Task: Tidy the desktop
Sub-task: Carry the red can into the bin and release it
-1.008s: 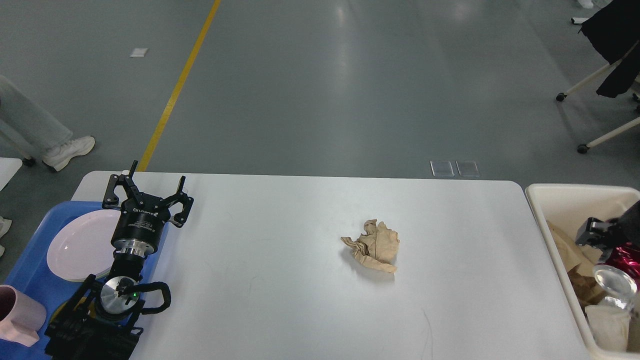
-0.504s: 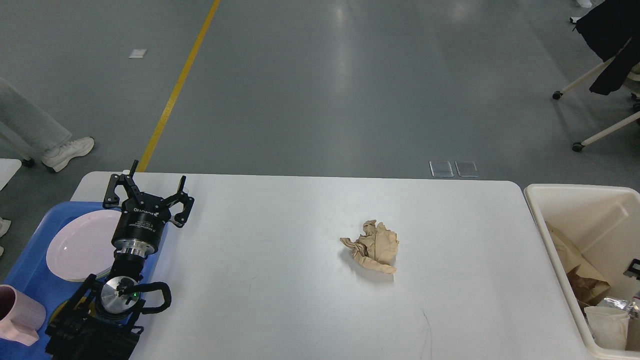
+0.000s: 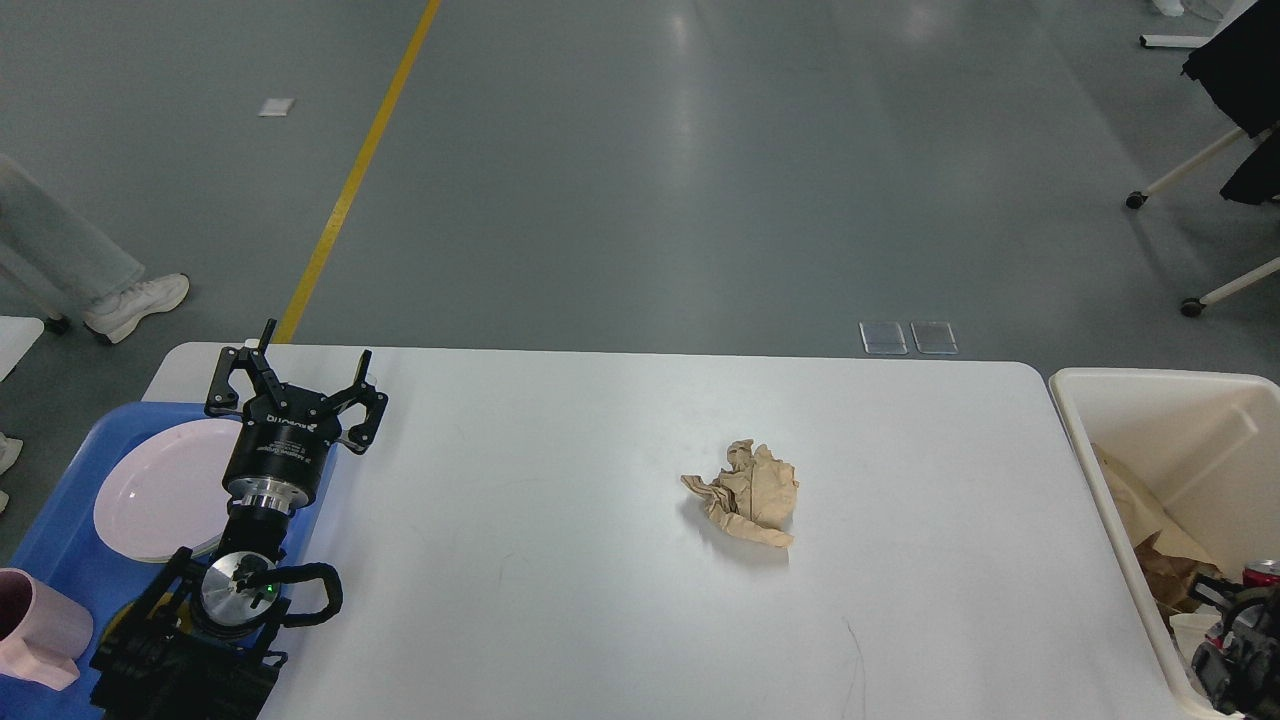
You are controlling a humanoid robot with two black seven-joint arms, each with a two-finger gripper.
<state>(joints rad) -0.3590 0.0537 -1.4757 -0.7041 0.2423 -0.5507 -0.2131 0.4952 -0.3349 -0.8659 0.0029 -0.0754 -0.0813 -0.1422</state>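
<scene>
My left gripper is spread wide, with its two fingers apart and nothing between them. It hangs over the far left part of the desktop, just at the right edge of the blue tray. The black arm behind it comes in from the lower left corner.

On the tray, beside my left arm, lies a pale pink plate, and nearer to me, at the left border of the view, stands a pink cup.

My right gripper shows only as a dark part at the lower right corner, inside the cream bin. Its fingers I cannot separate there, so I cannot tell if it is released or clenched. Close to it I see a bit of a red can, some brown paper and a white cup in the bin.

The desktop is the large white table in front of me, between the tray on the left and the bin on the right. A little right of its middle lies one crumpled brown paper ball, well apart from both grippers.
</scene>
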